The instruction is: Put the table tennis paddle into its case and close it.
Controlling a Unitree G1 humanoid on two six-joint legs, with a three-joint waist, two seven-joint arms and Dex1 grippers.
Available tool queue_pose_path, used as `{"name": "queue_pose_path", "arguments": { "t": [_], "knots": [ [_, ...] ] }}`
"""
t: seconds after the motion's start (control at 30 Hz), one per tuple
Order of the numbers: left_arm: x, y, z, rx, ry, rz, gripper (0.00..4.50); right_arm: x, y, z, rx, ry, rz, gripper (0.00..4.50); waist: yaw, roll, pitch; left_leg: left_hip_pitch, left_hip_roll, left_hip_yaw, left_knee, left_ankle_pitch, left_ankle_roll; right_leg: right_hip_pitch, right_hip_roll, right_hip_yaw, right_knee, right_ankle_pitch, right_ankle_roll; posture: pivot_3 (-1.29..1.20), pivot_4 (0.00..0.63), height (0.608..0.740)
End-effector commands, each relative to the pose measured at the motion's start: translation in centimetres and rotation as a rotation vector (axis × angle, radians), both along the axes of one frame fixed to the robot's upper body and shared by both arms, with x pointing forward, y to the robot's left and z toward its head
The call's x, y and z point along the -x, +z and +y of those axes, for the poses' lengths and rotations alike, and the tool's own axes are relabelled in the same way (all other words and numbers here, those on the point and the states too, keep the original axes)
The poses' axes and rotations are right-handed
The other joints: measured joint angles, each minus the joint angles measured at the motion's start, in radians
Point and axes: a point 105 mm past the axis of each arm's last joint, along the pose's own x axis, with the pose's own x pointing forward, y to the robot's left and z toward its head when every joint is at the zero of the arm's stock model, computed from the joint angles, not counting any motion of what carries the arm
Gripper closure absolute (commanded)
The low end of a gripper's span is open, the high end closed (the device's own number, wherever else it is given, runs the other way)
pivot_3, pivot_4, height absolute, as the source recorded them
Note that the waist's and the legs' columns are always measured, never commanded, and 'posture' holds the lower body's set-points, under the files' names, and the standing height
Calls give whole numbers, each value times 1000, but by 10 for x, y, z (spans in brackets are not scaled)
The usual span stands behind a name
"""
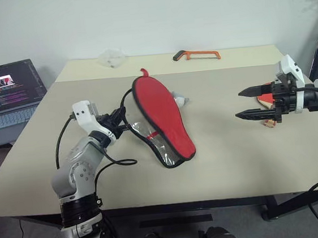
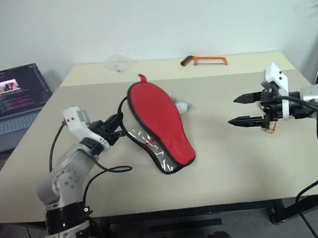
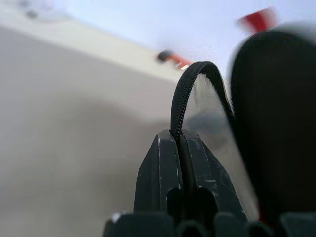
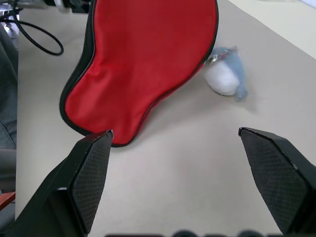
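Two grippers share this job, and at this moment we have only one of them engaged. Our left gripper point(image 1: 121, 124) has its fingers pinched together on the zippered rim of the case point(image 1: 164, 118), which the left wrist view shows as a black zip edge rising straight out from between the fingertips. Held that way, the case stands tilted up on its edge over the table point(image 1: 236, 145), red fabric facing the right arm, its narrow handle end nearest us and seemingly resting on the tabletop.

Our right gripper point(image 1: 250, 102) hangs above the table well apart from the case, fingers spread wide and empty. Just behind it we glimpse the table tennis paddle point(image 1: 266, 101), a bit of red face and a light wooden handle lying on the table; most of it is hidden by the wrist.

We judge the step in hand to be raising and presenting the case so its mouth can be opened. Next, we think the right gripper must either take the opposite rim to spread the opening or go back for the paddle. A small white and blue soft toy point(image 4: 226, 73) lies just beside the case and should be avoided.
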Motion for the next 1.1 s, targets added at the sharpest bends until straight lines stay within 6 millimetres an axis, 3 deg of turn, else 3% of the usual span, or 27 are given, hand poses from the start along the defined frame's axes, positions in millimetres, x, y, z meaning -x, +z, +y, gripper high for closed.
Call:
{"name": "queue_pose_path", "arguments": {
  "t": [0.03,0.13,0.3,0.43,0.57,0.77,0.87,1.1],
  "knots": [
    [10,20,3,11,-20,-90,4471,5,15,-2,1,6,-53,0,-1,0,0,0,0,0,0,0,0,0,0,0,0,0,0,0,150,740],
    [9,18,6,-6,-5,-74,4471,5,15,-2,1,7,-52,0,-1,0,0,0,0,0,0,0,0,0,0,0,0,0,0,0,150,740],
    [-7,-3,9,-163,101,61,4471,4,15,0,-1,12,-53,0,-1,0,0,0,0,-1,0,0,0,0,0,0,0,-1,1,0,150,740],
    [-15,36,-24,-104,23,-32,4471,4,15,2,-2,17,-52,0,3,-3,2,0,0,-1,1,0,0,1,0,-1,0,0,2,0,150,740],
    [-29,64,-58,-238,-61,-44,4471,3,16,3,-1,22,-53,0,11,-3,2,-3,-1,-3,4,0,0,0,1,-2,-1,0,2,0,150,740],
    [-53,109,-83,-494,-53,-63,4471,3,17,5,0,29,-52,0,8,-3,2,-4,0,-2,3,0,0,-1,1,-1,-1,-1,5,0,150,740],
    [-62,119,-103,-509,-58,-37,4471,3,17,6,-1,32,-53,0,5,-3,2,-6,0,-3,3,0,0,-4,2,-1,-1,-2,5,0,150,740],
    [-67,117,-163,-360,-106,43,4471,5,18,5,0,30,-59,0,15,-3,2,-11,-1,-4,4,0,0,-6,1,-2,-1,-1,5,0,150,740]
  ]
}}
